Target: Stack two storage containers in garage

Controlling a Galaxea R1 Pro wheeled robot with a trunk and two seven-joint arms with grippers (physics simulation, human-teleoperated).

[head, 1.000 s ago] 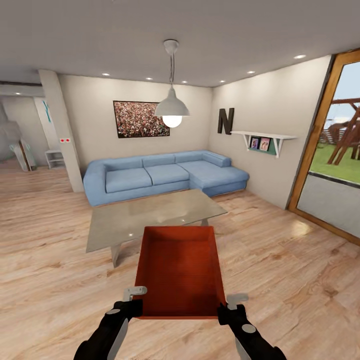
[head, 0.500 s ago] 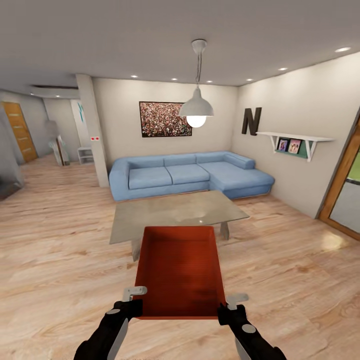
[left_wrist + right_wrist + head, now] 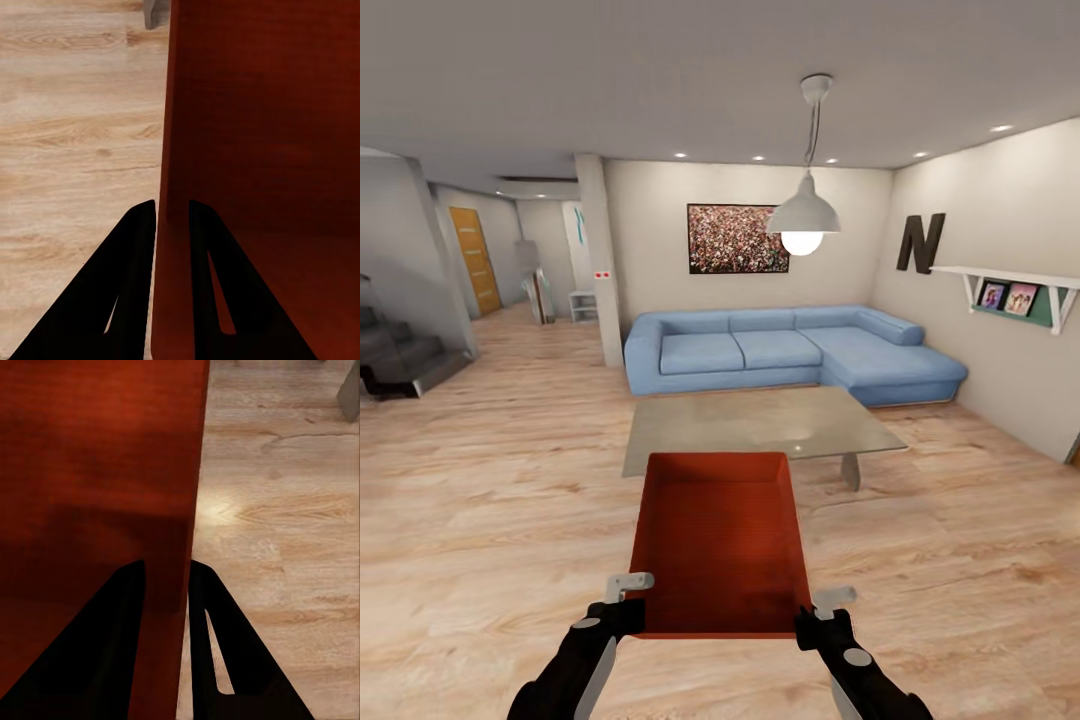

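Above plank floor [image 3: 480, 520], storage container [image 3: 720, 540], empty

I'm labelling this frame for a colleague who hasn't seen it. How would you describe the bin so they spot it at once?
Start from the blue sofa on the far wall and come forward past the grey coffee table. The bin hangs just in front of it above the wood floor, gripped at both near corners. It is the one orange-red, lidless, low-walled thing here.
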